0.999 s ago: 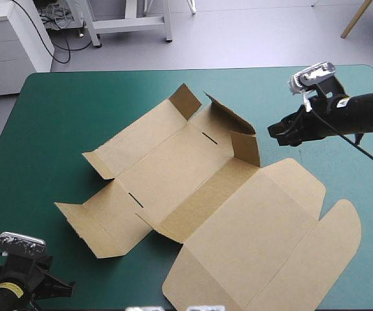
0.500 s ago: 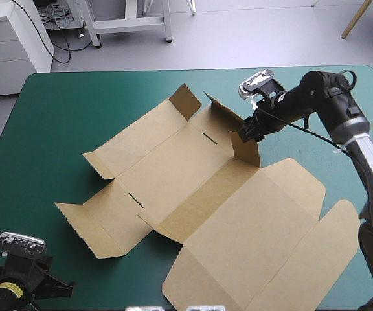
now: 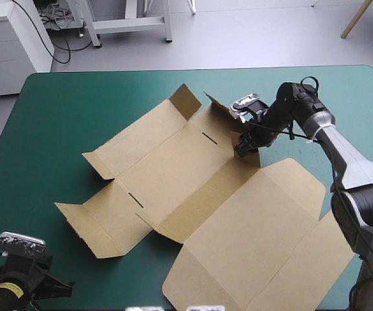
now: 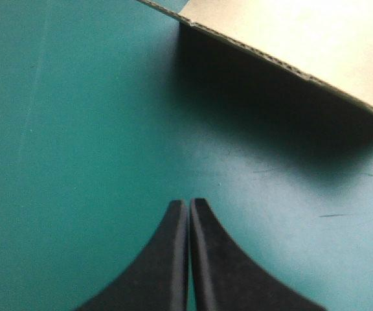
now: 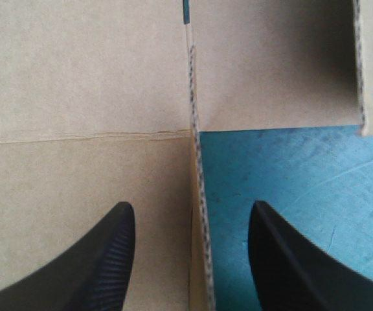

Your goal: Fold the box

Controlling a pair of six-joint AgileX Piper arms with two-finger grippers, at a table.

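Fingers (image 5: 112, 259) of the right gripper (image 5: 192, 206) are standing spread; those of the left gripper (image 4: 188, 202) are pressing together over bare table (image 3: 50, 110), a box (image 3: 173, 168) edge lying ahead of them. The box is lying open across the table's middle, walls partly raised at its far side. It is looking like light board, stiff across panels and bending only at creases. The right gripper is straddling a raised flap (image 5: 196, 168) by its thin edge. Pinching there, near the fold, is looking safest, since squeezing hard could dent it.

Right pincer (image 5: 192, 205) spread, left pincer (image 4: 188, 202) closed
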